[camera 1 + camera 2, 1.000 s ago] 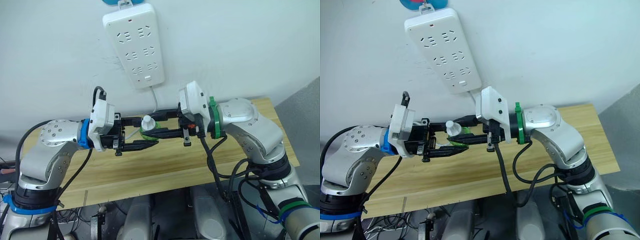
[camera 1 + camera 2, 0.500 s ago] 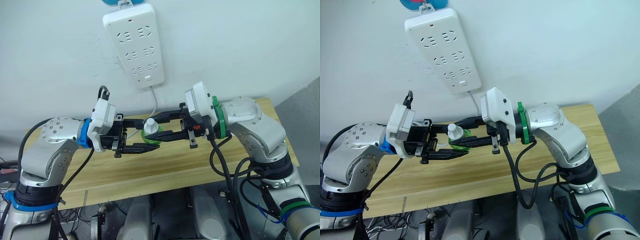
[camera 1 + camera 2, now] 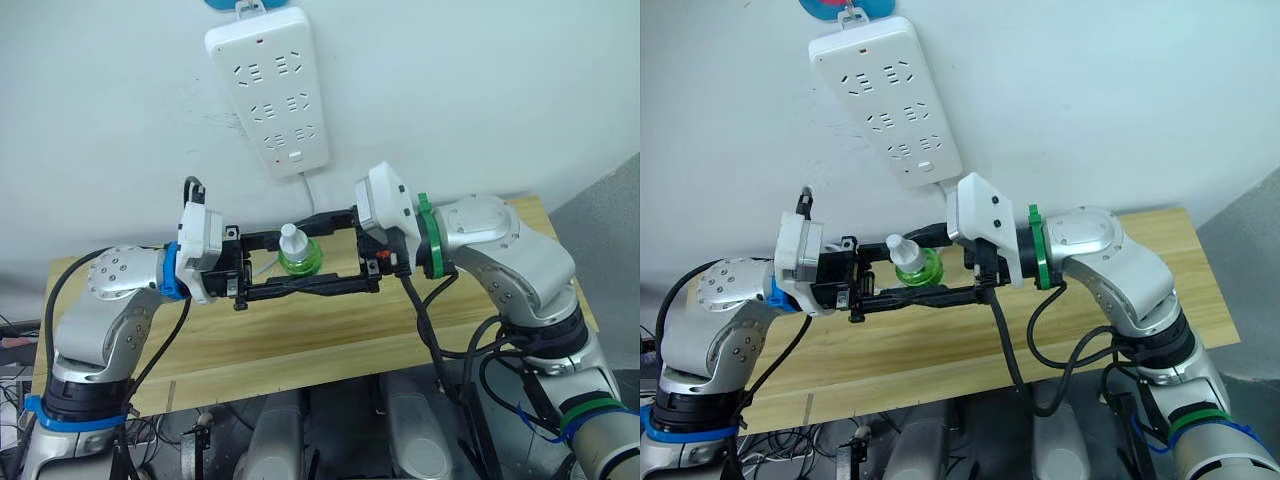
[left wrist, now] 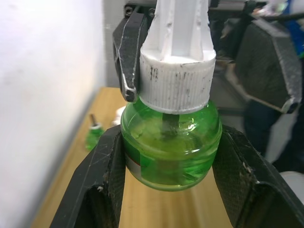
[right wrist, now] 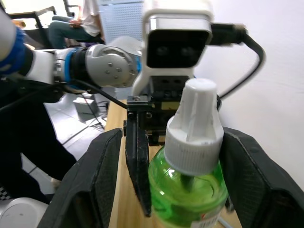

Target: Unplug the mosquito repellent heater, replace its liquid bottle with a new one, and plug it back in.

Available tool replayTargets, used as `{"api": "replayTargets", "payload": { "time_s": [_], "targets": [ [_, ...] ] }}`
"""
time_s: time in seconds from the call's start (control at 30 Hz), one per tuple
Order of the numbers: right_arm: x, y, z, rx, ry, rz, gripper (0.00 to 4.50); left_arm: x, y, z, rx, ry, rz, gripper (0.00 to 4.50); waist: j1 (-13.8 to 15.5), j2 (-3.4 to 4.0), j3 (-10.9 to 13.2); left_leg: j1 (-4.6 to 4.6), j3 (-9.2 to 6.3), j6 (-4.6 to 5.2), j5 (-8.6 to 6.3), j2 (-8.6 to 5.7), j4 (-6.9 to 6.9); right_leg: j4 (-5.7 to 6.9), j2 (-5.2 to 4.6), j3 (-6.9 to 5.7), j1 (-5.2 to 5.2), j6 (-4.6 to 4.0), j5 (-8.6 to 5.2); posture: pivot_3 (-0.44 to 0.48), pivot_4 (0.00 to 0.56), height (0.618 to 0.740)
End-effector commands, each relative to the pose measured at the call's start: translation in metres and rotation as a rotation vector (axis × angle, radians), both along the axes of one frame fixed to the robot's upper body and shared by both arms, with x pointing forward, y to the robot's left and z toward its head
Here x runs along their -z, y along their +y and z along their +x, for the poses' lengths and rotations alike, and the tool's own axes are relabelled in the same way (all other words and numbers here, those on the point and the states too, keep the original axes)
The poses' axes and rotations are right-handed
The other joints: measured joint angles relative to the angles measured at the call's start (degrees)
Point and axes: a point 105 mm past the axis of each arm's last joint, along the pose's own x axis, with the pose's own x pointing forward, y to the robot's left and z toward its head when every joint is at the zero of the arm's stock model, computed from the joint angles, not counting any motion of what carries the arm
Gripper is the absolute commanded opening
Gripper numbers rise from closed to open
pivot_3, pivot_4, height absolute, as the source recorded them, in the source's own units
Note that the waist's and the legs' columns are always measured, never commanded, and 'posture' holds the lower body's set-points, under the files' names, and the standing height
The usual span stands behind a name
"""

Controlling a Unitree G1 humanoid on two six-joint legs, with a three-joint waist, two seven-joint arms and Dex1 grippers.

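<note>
A round green liquid bottle (image 3: 298,257) with a white ribbed cap hangs upright above the wooden table (image 3: 500,300), between my two arms. My left gripper (image 4: 168,178) is shut on it, and its fingers (image 4: 107,175) press the bottle's two sides. My right gripper (image 5: 173,190) reaches in from the opposite side and is open. Its fingers (image 5: 97,180) stand wide on either side of the bottle without pressing it. The mosquito repellent heater is partly in view behind the bottle.
A long white power strip (image 3: 268,88) hangs on the wall above, and its cable runs down behind the grippers. A second small green bottle (image 4: 93,136) lies on the table near the wall. A seated person (image 5: 71,21) is in the background.
The two grippers have closed in on each other so that their fingers overlap. The bottle stayed at the same height and still stands upright in the left gripper.
</note>
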Motion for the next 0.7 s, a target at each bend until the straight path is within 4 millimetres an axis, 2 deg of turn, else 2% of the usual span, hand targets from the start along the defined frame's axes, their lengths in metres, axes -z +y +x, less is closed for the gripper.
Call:
{"api": "replayTargets", "payload": {
  "time_s": [0.03, 0.23, 0.5, 0.7],
  "targets": [
    [-0.007, -0.001, -0.002, 0.042, -0.042, 0.031, 3.13, -0.003, 0.002, -0.001, -0.042, -0.069, -0.004, 2.22, -0.01, 0.0, 0.0, 0.0, 0.0, 0.0, 0.0, 0.0, 0.0, -0.01, 0.0, -0.01, 0.0, 0.0, 0.0, -0.143, 0.358, 0.734],
    [-0.011, 0.009, 0.006, 0.143, -0.062, 0.075, 3.13, 0.004, -0.003, 0.001, -0.089, -0.101, -0.015, 2.22, -0.04, 0.0, 0.0, 0.0, 0.01, 0.0, 0.0, 0.0, -0.01, -0.01, 0.0, 0.0, 0.0, 0.0, 0.0, -0.149, 0.345, 0.734],
    [-0.008, 0.02, 0.004, 0.148, -0.051, 0.095, 3.13, 0.004, -0.006, 0.001, -0.117, -0.115, -0.042, 2.22, -0.04, 0.0, 0.0, 0.0, 0.02, 0.0, 0.0, 0.0, -0.01, 0.01, 0.03, 0.0, 0.0, 0.0, 0.0, -0.136, 0.343, 0.734],
    [-0.003, 0.014, 0.014, 0.186, -0.063, 0.073, 3.13, -0.001, 0.002, 0.002, -0.137, -0.112, -0.054, 2.22, 0.02, 0.0, 0.0, 0.0, 0.02, 0.0, 0.0, -0.01, 0.0, 0.02, 0.07, 0.0, 0.0, 0.0, 0.0, -0.13, 0.343, 0.734]
  ]
}}
